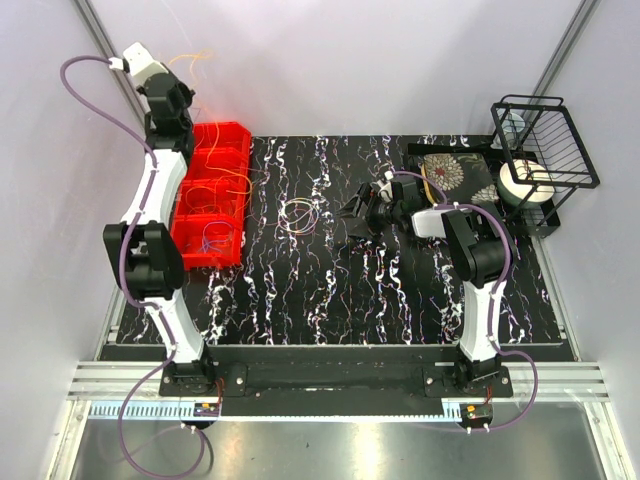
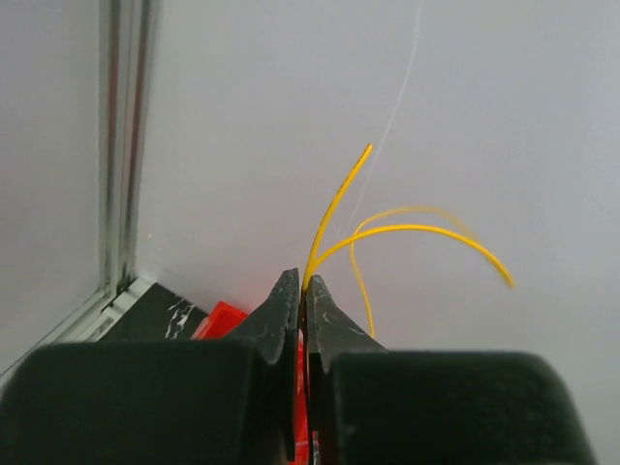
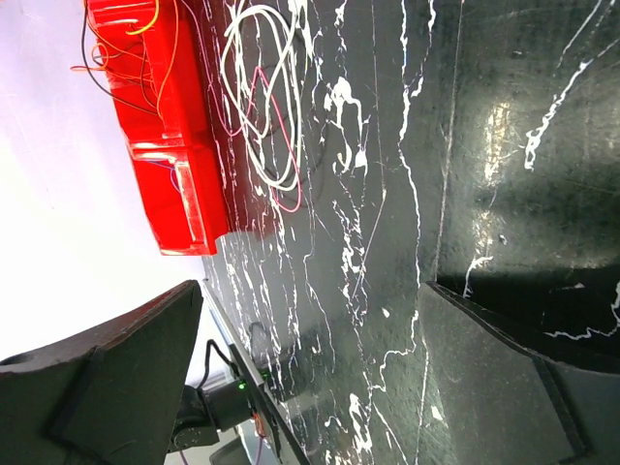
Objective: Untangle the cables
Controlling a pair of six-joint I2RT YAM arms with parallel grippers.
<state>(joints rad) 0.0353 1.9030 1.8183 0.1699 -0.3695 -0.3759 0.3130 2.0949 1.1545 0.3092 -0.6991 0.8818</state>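
My left gripper (image 2: 303, 283) is raised high at the back left corner and is shut on a yellow cable (image 2: 407, 231) whose ends curl up against the white wall; it also shows in the top view (image 1: 172, 62). More orange and yellow cables lie in the red bin (image 1: 212, 195). A small tangle of white, yellow and pink cable loops (image 1: 298, 214) lies on the black marbled table, also in the right wrist view (image 3: 266, 107). My right gripper (image 1: 358, 214) is open and empty, to the right of that tangle.
A black wire rack (image 1: 545, 150) with a white roll (image 1: 525, 183) stands at the back right. A dark patterned mat (image 1: 455, 172) lies beside it. The red bin (image 3: 160, 126) sits along the table's left edge by the wall.
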